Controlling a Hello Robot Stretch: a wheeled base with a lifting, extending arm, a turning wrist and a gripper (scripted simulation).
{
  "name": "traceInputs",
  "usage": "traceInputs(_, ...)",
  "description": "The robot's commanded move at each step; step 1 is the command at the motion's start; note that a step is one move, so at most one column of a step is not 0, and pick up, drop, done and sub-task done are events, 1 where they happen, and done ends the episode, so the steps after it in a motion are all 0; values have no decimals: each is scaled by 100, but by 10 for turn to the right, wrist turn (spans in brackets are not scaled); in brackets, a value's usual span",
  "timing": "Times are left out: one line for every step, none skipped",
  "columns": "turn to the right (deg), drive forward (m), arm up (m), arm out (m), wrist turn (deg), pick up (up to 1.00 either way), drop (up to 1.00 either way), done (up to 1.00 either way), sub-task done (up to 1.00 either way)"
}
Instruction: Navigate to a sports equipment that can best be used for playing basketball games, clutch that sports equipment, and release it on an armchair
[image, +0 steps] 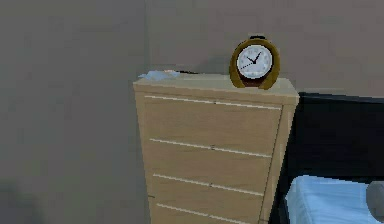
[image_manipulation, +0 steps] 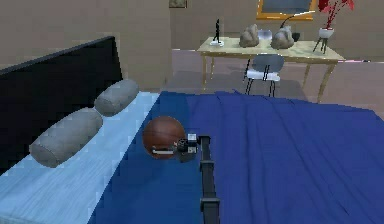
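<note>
Presently, the basketball (image_manipulation: 160, 133) lies on the blue bed (image_manipulation: 290, 150), at nine o'clock from the gripper (image_manipulation: 179, 147). Whether the gripper holds anything cannot be determined. Two pillows (image_manipulation: 70, 135) sit at ten o'clock of the ball.

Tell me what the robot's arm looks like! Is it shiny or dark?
It's dark. The arm is a long, straight bar with square edges. At its far end sit two small white squares with black marks on them. Beside those is the end effector, a dark little body with two thin fingers.
</note>
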Motion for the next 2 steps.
traceInputs(0,0,10,0,0,0,0,0,0)
traceInputs(0,0,24,0,0,0,0,0,0)
